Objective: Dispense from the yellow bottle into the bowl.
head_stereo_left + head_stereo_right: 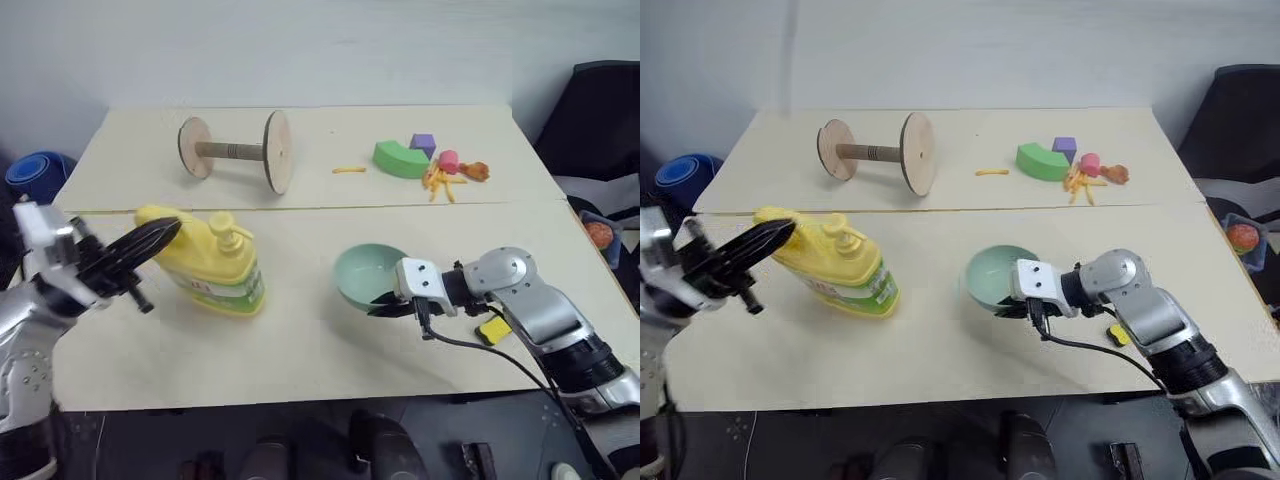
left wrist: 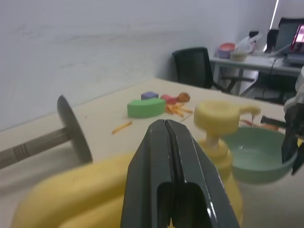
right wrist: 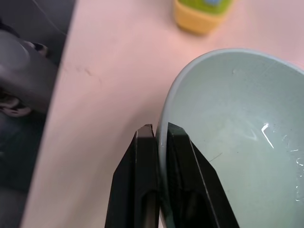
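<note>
We see a pale tabletop (image 1: 300, 350) from above the robot's two arms. Our right gripper (image 1: 385, 303) is pinched onto the near rim of the bowl (image 1: 362, 270), a small mint-green bowl; in the right wrist view one black finger (image 3: 142, 185) sits outside the rim and the other inside, with the wall of the bowl between them. The bowl looks tipped slightly, its open face turned toward the far side of the table.

Our left gripper (image 1: 135, 250) has its two fingers pressed together with nothing between them. Its tips are at the handle end of the yellow bottle (image 1: 215, 265), and we cannot tell whether they touch it. The bottle stands upright on the table just past those fingertips, its pump top (image 2: 216, 116) pointing toward the bowl and its green and white label facing us. The bottle stands between the two grippers, nearer the left one, with a bare stretch of table separating it from the bowl.

Well beyond both grippers, on the far half of the table, rests a wooden spool (image 1: 235, 150). Farther beyond the right gripper sit a green arch block (image 1: 400, 158), a purple cube (image 1: 423, 145) and a scatter of small orange pieces (image 1: 440, 183).
</note>
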Robot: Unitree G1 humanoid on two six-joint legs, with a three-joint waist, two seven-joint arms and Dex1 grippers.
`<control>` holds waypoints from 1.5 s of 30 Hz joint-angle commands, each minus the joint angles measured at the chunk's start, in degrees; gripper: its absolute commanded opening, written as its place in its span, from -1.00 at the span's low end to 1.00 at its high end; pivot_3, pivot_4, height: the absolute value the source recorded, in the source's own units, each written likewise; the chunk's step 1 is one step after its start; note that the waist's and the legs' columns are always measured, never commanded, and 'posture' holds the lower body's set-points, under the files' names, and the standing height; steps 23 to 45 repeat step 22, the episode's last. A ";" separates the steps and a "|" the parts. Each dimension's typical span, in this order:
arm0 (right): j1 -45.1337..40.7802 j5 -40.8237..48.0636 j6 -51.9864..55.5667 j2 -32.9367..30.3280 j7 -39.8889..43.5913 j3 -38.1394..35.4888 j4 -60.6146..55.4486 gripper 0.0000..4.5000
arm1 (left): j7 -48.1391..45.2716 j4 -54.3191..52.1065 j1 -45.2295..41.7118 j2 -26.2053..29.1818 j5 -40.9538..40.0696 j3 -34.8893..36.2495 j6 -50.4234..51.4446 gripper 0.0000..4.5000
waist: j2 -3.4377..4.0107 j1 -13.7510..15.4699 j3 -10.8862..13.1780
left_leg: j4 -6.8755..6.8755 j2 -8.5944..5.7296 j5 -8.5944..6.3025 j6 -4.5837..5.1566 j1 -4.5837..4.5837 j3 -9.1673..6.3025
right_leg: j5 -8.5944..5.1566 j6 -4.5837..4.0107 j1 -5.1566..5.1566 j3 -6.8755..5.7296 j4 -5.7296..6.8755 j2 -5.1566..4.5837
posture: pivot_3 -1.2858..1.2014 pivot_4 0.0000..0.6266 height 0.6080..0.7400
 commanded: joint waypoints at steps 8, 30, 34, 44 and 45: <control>6.54 0.07 -19.11 2.57 -4.67 -8.27 9.10 -0.29 | -4.55 0.38 19.90 -2.89 8.75 4.30 -9.49 -0.45 | 0.02 0.41 0.20 | 0.01 0.04 -0.01 -0.02 -0.02 -0.13 | 0.00 -0.05 0.00 0.01 -0.06 -0.07 | 0.03 -0.52 1.00; 39.65 17.78 -27.92 1.40 1.10 -33.33 0.22 1.00 | 2.29 8.01 25.01 -5.45 25.65 -6.19 -19.73 0.77 | -0.01 2.86 0.24 | 0.01 0.21 -0.63 0.62 0.04 0.02 | 0.06 -0.15 0.14 0.13 -0.47 -0.11 | 0.03 -0.52 1.00; 39.65 17.78 -27.92 1.40 1.10 -33.33 0.22 1.00 | 2.29 8.01 25.01 -5.45 25.65 -6.19 -19.73 0.77 | -0.01 2.86 0.24 | 0.01 0.21 -0.63 0.62 0.04 0.02 | 0.06 -0.15 0.14 0.13 -0.47 -0.11 | 0.03 -0.52 1.00; 39.65 17.78 -27.92 1.40 1.10 -33.33 0.22 1.00 | 2.29 8.01 25.01 -5.45 25.65 -6.19 -19.73 0.77 | -0.01 2.86 0.24 | 0.01 0.21 -0.63 0.62 0.04 0.02 | 0.06 -0.15 0.14 0.13 -0.47 -0.11 | 0.03 -0.52 1.00; 39.65 17.78 -27.92 1.40 1.10 -33.33 0.22 1.00 | 2.29 8.01 25.01 -5.45 25.65 -6.19 -19.73 0.77 | -0.01 2.86 0.24 | 0.01 0.21 -0.63 0.62 0.04 0.02 | 0.06 -0.15 0.14 0.13 -0.47 -0.11 | 0.03 -0.52 1.00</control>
